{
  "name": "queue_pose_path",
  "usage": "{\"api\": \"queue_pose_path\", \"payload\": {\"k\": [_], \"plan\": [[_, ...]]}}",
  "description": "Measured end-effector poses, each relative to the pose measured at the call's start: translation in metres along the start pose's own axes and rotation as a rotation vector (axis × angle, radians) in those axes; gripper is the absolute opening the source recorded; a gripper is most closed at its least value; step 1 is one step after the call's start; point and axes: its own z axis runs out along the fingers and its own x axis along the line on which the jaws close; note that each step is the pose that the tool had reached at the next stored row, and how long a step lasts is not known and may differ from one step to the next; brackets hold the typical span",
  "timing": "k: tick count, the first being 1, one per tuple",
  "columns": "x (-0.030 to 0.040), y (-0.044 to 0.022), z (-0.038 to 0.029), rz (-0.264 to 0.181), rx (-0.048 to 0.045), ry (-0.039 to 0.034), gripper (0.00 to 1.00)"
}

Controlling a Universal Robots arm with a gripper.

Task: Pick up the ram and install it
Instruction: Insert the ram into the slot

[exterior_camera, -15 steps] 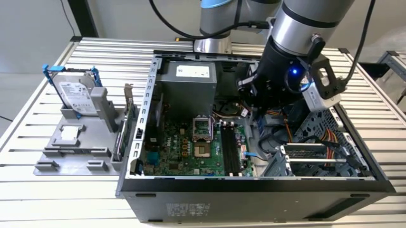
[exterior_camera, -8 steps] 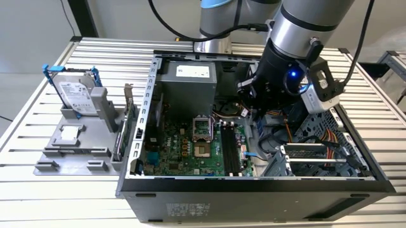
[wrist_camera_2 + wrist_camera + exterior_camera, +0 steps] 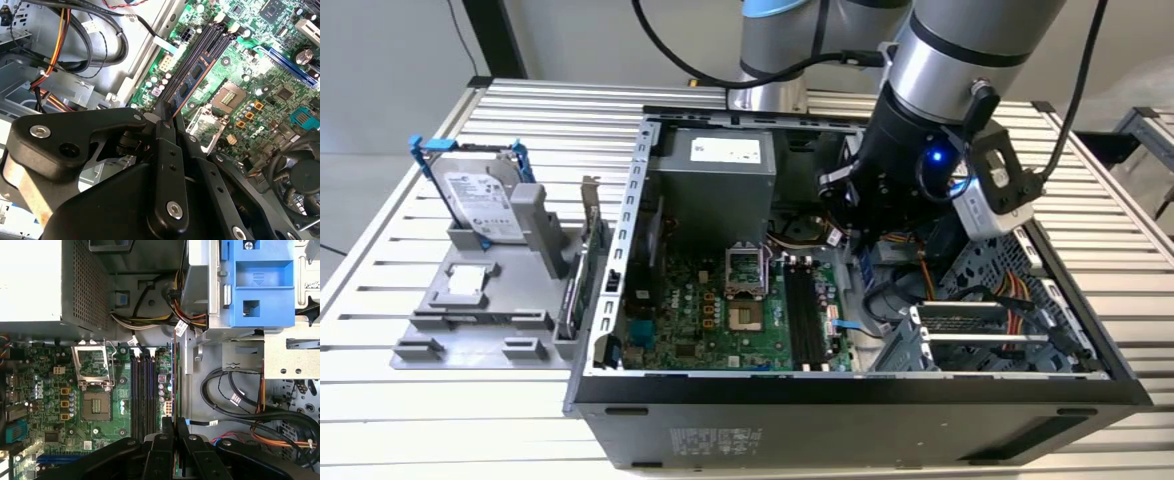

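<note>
1. Holding the ram (image 3: 173,390) on its edge, the hand (image 3: 174,432) hangs inside the open computer case (image 3: 854,395); in both wrist views its two fingers are closed flat on the thin board.
2. The ram is above the motherboard (image 3: 720,310), just beside the dark memory slots (image 3: 142,395) and parallel to them, on the side of the drive cage. It seems apart from the slots, not seated yet.
3. The edge-on grip probably makes sense: the long lower edge of the stick stays free, so it can meet a narrow slot straight.
4. In the exterior view, the case lies on its side on the slatted worktop (image 3: 400,400), so that the slots face up to the arm.
5. At the exterior view's left, a hard drive (image 3: 478,195) with blue rails stands upright in a grey holder (image 3: 467,320), well apart from the case; likely parts are kept there within reach.
6. White labels show on the power supply (image 3: 720,185) and on the hard drive, but their writing is too small to read.
</note>
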Motion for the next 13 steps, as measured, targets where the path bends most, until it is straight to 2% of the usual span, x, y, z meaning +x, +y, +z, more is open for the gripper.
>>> {"api": "queue_pose_path", "payload": {"k": [13], "plan": [[-0.0002, -0.0050, 0.0035, 0.000, 0.0002, 0.0000, 0.00]]}}
